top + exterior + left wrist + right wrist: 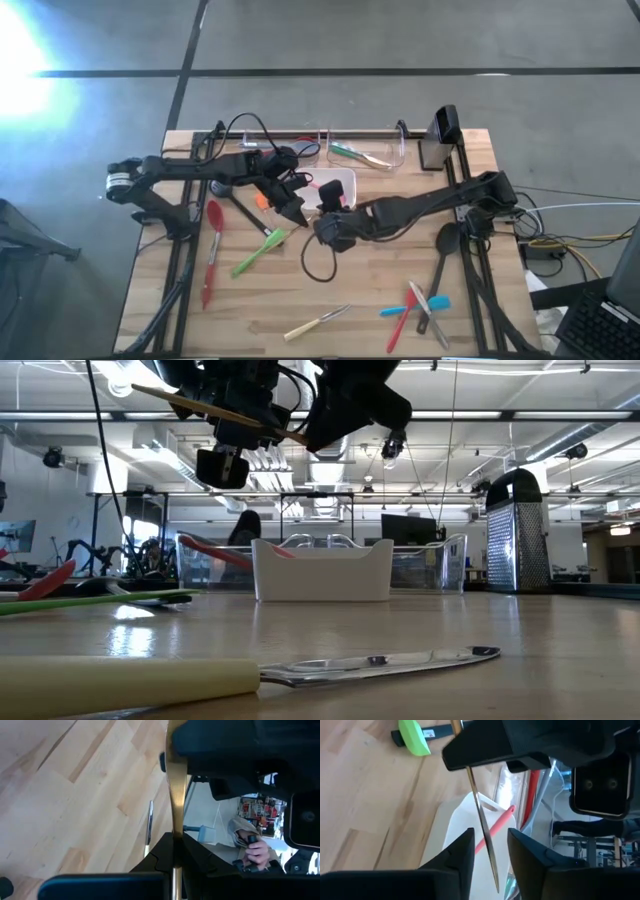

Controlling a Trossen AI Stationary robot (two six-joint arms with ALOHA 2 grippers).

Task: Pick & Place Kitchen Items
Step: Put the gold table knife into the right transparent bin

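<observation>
Above the middle of the wooden table (300,300), the left gripper (296,212) is clamped shut on a slim gold-coloured metal utensil (215,408), held well clear of the surface and tilted. The right gripper (490,851) sits just beside it with its fingers (462,851) parted on either side of the utensil's thin shaft, not visibly touching it. Below them stands the white dish (322,570) with a pink utensil (495,829) leaning in it. Other utensils lie scattered: a cream-handled knife (240,676) nearest the table edge, a green spatula (258,250), a red spoon (211,250), and what seems to be a black ladle (443,248)
</observation>
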